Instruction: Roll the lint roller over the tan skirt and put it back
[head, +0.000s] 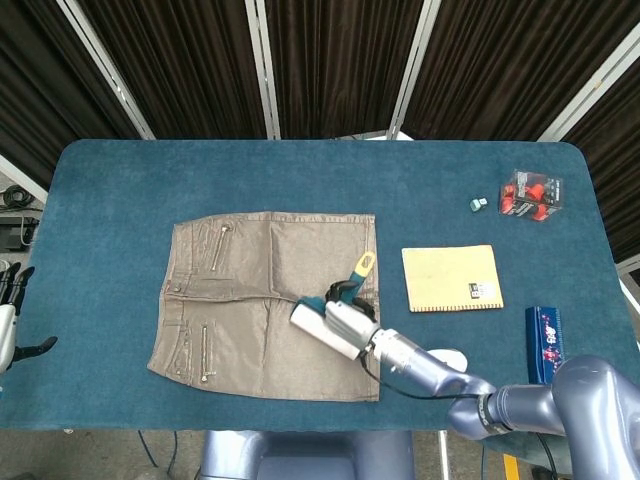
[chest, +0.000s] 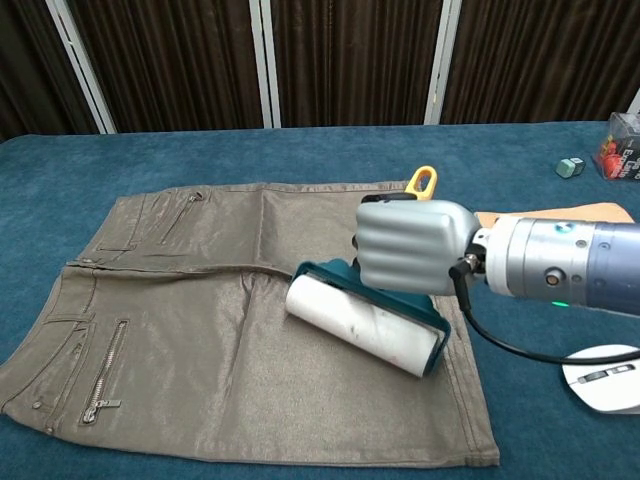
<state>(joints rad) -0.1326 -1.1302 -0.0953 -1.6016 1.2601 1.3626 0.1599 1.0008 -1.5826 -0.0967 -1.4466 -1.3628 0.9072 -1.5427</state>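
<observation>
While gripping the teal-framed white lint roller (chest: 365, 323) with yellow handle loop, pressing it onto the tan zippered skirt (chest: 180, 330).

Right hand (chest: 412, 246), fingers wrapped around the handle, over the skirt's right half on the blue counter (head: 120, 180); left hand (head: 8, 320) idling over the counter's left edge, fingers spread, holding nothing.

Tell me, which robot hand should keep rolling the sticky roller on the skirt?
The right hand, probably. It already grips the teal-framed white lint roller, which sits on the shiny tan skirt. The left hand is over the blue table's left edge, holding nothing.
</observation>
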